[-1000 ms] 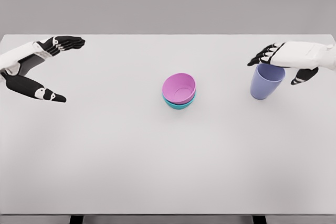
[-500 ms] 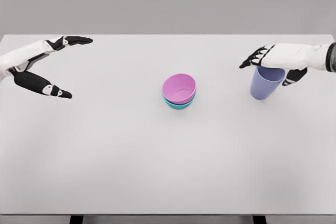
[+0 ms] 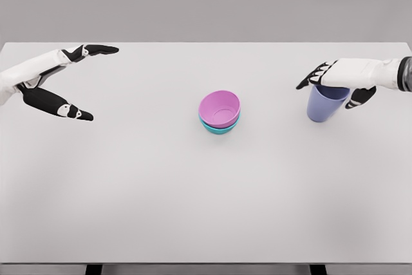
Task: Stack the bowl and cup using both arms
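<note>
Left arm: white, enters from the left edge at the far-left part of the table and reaches toward the right.
Left hand (image 3: 55,82): spread wide and holding nothing. The black fingers (image 3: 96,49) point right along the far side, and the black thumb (image 3: 67,109) angles toward the near right. A broad gap stands between fingers and thumb. The hand is well apart from every object.
Table (image 3: 161,204): flat white rectangular surface that fills most of the head view, with a grey wall behind it.
Pink bowl (image 3: 219,107): round plastic bowl at the centre of the table, opening up and tilted slightly toward the near side. It sits nested inside a teal bowl.
Teal bowl (image 3: 219,129): round plastic bowl directly under the pink one, resting on the table. Only its lower rim and wall show beneath the pink bowl.
Lavender-blue cup (image 3: 325,104): plastic tumbler standing upright on the right side of the table, well apart from the two bowls.
Right hand (image 3: 338,78): lies palm-down over the rim of the cup, with the black fingertips (image 3: 308,80) pointing left past the rim and the thumb (image 3: 360,98) curving down beside the cup's right wall. Whether the hand grips the cup or only covers it cannot be told.
Right arm: white with a grey wrist band, enters from the right edge and runs level toward the left.
</note>
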You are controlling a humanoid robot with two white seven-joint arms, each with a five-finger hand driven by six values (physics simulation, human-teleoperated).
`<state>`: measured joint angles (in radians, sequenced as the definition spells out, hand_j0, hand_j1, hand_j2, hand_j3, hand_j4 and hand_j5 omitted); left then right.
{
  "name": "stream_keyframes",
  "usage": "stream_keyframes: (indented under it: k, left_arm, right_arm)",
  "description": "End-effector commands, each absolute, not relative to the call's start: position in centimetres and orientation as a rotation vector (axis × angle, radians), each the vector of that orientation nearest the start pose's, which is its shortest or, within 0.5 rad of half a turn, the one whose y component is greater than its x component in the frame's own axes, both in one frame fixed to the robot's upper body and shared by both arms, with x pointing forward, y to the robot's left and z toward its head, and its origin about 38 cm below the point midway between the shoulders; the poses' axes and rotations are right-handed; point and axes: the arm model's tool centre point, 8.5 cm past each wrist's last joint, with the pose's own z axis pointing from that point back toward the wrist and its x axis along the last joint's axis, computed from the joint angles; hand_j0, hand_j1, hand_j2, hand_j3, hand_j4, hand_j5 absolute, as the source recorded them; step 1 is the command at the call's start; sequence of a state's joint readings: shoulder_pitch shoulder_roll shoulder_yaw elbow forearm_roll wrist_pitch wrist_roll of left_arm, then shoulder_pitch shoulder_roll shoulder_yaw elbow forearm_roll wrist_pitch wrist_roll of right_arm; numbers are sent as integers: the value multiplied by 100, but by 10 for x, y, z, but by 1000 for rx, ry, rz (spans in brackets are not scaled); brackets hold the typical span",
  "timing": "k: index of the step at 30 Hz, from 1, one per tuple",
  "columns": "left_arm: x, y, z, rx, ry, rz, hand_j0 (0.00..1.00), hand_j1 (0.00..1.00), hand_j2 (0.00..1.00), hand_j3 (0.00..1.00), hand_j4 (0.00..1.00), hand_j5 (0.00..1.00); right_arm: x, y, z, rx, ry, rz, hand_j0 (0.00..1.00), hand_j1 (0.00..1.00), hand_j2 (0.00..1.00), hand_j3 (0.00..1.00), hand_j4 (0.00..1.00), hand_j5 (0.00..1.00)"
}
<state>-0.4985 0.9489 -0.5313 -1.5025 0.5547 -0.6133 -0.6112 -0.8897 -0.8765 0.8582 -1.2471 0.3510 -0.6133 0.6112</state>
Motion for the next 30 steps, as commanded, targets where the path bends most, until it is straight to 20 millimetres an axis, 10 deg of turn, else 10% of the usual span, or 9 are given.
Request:
stream_keyframes:
  k: [1, 14, 30]
  left_arm:
    - [398, 340, 260, -264, -1854, -1363, 100, 100, 100, 100, 100, 100]
    - [399, 342, 259, -259, -1853, -1352, 100, 100, 100, 100, 100, 100]
    - [399, 342, 259, -260, -1857, -1350, 100, 100, 100, 100, 100, 100]
  right_arm:
    - [468, -344, 228, -421, -1129, 2161, 85, 85, 85, 85, 85, 85]
    - [475, -343, 241, -445, -1180, 2123, 68, 68, 68, 68, 68, 68]
    - [480, -290, 296, -504, -1477, 2106, 66, 66, 66, 66, 66, 66]
